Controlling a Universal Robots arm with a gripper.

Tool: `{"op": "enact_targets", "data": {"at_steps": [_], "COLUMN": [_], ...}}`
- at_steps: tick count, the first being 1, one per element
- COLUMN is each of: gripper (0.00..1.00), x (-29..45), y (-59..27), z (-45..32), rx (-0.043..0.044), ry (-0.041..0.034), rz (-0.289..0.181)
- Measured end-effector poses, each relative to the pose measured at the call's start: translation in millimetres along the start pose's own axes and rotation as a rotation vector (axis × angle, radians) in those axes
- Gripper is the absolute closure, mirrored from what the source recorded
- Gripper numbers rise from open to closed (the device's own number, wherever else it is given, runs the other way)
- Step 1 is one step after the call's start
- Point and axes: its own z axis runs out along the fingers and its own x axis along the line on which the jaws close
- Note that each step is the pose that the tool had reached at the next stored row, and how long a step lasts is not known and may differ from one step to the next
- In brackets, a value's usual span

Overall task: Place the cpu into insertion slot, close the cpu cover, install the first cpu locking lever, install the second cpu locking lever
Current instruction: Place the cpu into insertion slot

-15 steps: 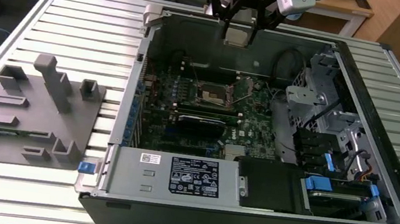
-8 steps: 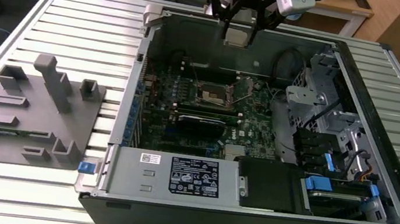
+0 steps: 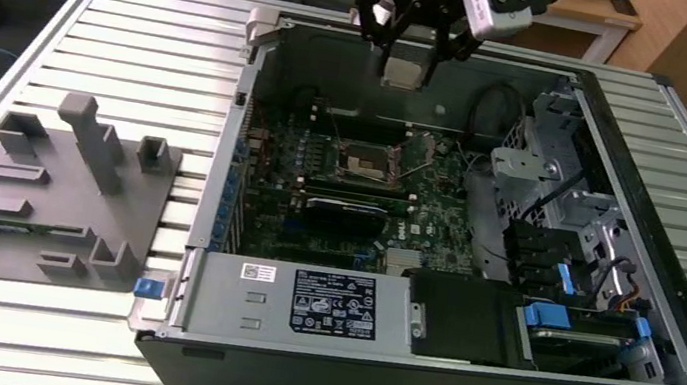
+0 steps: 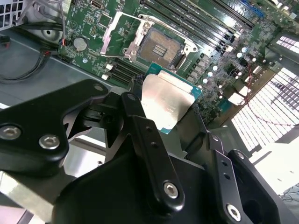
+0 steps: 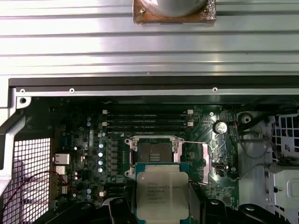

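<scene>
The gripper (image 3: 406, 60) pinches the cpu (image 5: 162, 191) by its sides. It hangs high over the open case (image 3: 219, 195), which lies on the tabletop (image 3: 137, 32). The cpu is in the air, well above the slot (image 5: 154, 151), and not in it yet. The cover (image 4: 109, 33) is flipped up, so the slot is bare and its gold field shows. I think this is the first step: putting the cpu in. That calls for care. The cpu must go down flat, lined up square with the slot, and be set in softly, not pushed.
</scene>
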Motion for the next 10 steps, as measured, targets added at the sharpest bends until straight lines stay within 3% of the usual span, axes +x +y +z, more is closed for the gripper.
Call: {"op": "enact_targets", "data": {"at_steps": [4,10], "gripper": [0.46,0.46], "x": [0.1,0.2], "y": [-0.5,-0.6], "z": [4.5,5.4], "rx": [-0.0001,-0.0001], "ry": [-0.0032,-0.0038], "rz": [0.0,-0.001]}}
